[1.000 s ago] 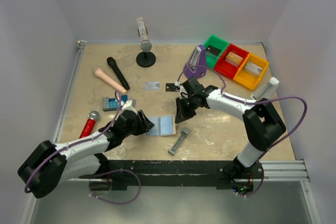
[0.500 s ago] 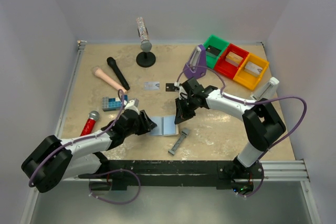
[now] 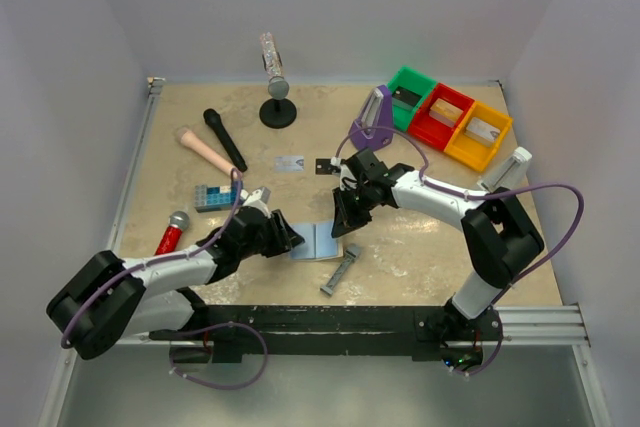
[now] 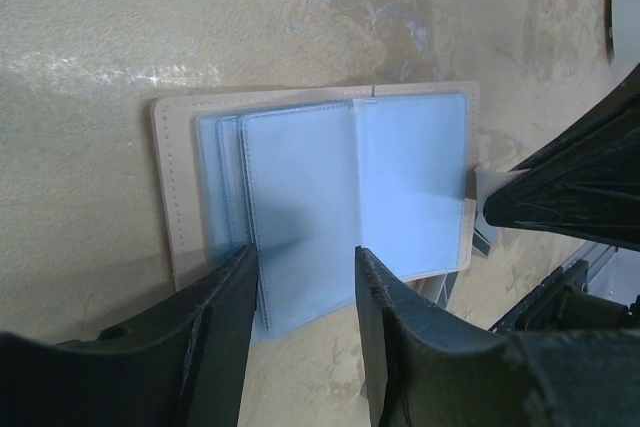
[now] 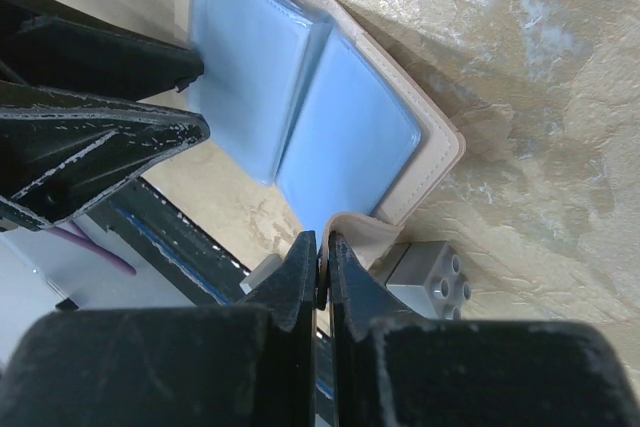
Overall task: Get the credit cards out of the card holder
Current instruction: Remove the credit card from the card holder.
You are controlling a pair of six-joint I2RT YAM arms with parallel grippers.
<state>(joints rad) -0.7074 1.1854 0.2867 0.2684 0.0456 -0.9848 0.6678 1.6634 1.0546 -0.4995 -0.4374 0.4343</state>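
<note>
The card holder [image 3: 320, 241] lies open at the front middle of the table, pale blue inside with a tan rim. My right gripper [image 3: 345, 226] is shut on its tan right edge [image 5: 352, 230], which curls up between the fingers. My left gripper [image 3: 286, 237] is open at the holder's left side, and in the left wrist view [image 4: 305, 322] its fingers straddle the near edge of a blue inner leaf [image 4: 300, 217]. A silver-grey credit card [image 3: 289, 163] and a black credit card [image 3: 324, 166] lie flat on the table behind the holder. A second black card is not in view.
A narrow grey bar [image 3: 341, 269] lies just right of the holder and in front of it. A blue studded brick [image 3: 210, 197], a red microphone [image 3: 170, 236], a pink one [image 3: 205, 151] and a black one [image 3: 225, 139] are on the left. Green, red and yellow bins [image 3: 446, 119] stand at the back right.
My left gripper has moved right up to the holder's left side. The holder has shifted slightly right. My right gripper keeps its hold.
</note>
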